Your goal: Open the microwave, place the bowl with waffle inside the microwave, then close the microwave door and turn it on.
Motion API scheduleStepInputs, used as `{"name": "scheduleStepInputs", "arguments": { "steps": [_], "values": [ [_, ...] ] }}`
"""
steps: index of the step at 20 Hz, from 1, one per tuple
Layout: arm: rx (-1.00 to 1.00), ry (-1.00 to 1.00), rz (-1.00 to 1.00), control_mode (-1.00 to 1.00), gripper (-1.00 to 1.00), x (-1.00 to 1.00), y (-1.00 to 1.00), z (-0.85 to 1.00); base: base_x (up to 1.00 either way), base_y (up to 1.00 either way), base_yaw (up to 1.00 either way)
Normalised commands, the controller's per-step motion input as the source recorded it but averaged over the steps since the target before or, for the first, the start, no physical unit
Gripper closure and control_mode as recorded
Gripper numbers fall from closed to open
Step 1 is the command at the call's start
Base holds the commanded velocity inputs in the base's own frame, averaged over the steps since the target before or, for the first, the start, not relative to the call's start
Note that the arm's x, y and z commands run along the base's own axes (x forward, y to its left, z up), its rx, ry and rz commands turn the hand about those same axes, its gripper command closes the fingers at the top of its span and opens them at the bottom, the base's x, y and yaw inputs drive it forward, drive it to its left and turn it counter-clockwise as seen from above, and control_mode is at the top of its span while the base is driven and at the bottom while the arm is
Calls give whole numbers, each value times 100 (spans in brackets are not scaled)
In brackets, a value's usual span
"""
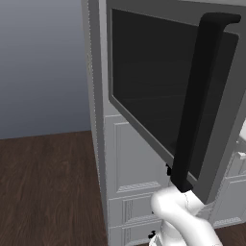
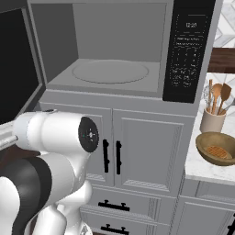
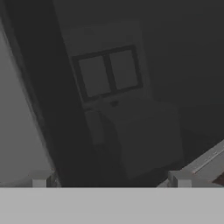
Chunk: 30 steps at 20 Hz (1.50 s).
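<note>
Even flat light; hand view perhaps dim

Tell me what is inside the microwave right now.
The microwave cavity holds just its round turntable; the door is swung open. The bowl with the waffle sits on the counter. The cavity's near-left corner is hidden.

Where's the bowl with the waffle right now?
In the right base view, the bowl sits on the white counter at the far right, below the utensil crock and right of the open microwave.
</note>
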Motion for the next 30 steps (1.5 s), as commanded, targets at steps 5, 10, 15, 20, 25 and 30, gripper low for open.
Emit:
{"name": "scheduleStepInputs", "arguments": {
  "steps": [5, 10, 15, 20, 25, 30],
  "values": [
    [-1, 1, 4, -100, -100, 0, 63, -3, 0, 0, 0],
    [0, 2, 7, -100, -100, 0, 40, 0, 0, 0, 0],
    [-3, 3, 6, -100, -100, 0, 44, -1, 0, 0, 0],
    [-5, 8, 5, -100, -100, 0, 37, -2, 0, 0, 0],
    [-4, 9, 1, -100, -100, 14, 15, -2, 0, 0, 0],
    [-6, 17, -20, -100, -100, 31, -91, -4, 0, 0, 0]
  ]
}}
